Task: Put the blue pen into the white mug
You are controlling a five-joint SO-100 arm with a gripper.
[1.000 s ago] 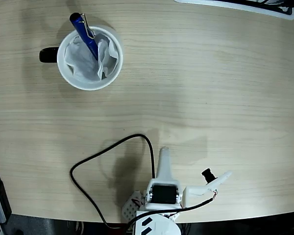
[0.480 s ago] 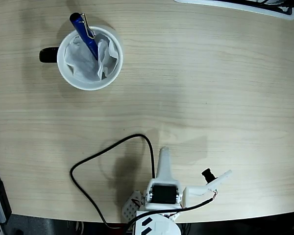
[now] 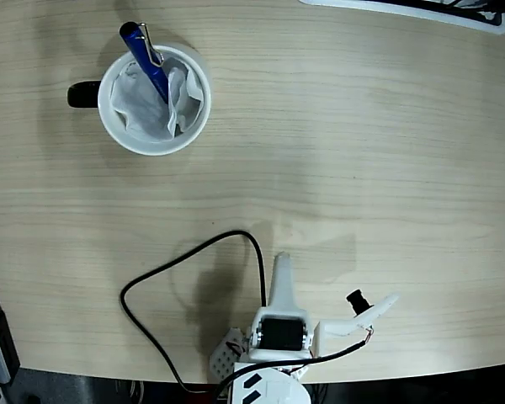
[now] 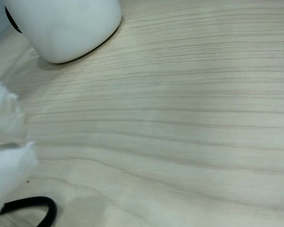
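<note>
Blue against white tells you most of it: the pen already stands in the mug, leaning toward the far rim with its clipped cap poking out above the edge and its lower end buried in the crumpled paper inside. The mug sits at the upper left of the fixed view, black handle pointing left, well apart from your arm.

Your gripper is folded back at the bottom edge of the table, near the base, with the black cable looping on the wood beside it. It holds nothing, and its fingers are shut, though at this angle you may want to confirm that. The wrist view gives you only bare wood, the mug's side at top left and blurred white finger edges at the left.

By my reading the placing is done and nothing is left but to keep the arm parked
</note>
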